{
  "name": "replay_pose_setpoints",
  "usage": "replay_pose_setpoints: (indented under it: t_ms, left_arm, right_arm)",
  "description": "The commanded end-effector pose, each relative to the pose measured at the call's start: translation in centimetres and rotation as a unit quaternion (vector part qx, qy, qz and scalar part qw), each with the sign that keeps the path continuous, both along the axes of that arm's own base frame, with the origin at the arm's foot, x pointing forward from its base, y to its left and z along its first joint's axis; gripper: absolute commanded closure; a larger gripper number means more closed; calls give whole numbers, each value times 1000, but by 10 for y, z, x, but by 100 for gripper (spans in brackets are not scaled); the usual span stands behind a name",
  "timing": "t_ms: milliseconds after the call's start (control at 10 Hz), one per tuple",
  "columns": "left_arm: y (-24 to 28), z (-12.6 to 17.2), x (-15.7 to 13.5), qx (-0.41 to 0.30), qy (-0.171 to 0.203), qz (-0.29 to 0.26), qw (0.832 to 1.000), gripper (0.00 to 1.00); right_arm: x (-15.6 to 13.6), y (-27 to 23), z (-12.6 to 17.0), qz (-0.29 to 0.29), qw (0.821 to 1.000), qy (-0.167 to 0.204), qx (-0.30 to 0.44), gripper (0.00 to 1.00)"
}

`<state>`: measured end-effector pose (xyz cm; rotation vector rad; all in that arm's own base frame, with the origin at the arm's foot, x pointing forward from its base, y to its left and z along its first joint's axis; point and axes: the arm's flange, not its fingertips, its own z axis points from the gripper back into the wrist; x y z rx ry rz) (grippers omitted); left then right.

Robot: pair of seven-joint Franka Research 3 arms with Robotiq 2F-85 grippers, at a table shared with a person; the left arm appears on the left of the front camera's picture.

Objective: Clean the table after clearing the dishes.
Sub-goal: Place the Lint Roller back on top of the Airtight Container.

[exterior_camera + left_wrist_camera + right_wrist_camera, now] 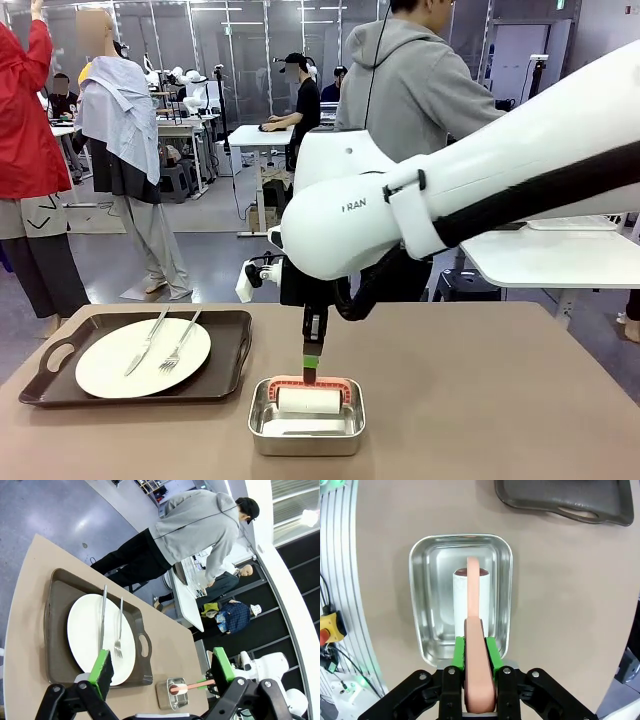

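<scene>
Left gripper (161,670) spread wide, empty, facing the tray (232,352) at left on the table (480,400); plate (105,372), knife (147,342) and fork (180,345) already cleared onto it. Right gripper (313,368) clamped on the roller's pink handle (473,595), roller (308,400) being lowered into the steel pan (262,438). Risk: a skewed descent could catch the pan rim and drag the pan.
</scene>
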<state>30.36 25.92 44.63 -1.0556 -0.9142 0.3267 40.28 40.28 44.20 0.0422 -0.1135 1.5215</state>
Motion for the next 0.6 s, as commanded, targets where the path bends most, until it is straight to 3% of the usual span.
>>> replay_pose_setpoints:
  t_ms: [0, 400, 500]
  left_arm:
    - [3, 2, 0, -3, -13, -1, 1000, 0]
    - [3, 2, 0, -3, -13, -1, 1000, 0]
    - [3, 2, 0, -3, -13, -1, 1000, 0]
  right_arm:
    - [17, 11, -6, 16, 999, 33, -9, 78]
    - [41, 16, -32, 15, 999, 44, -23, 78]
    - [42, 15, -32, 14, 999, 46, -25, 57]
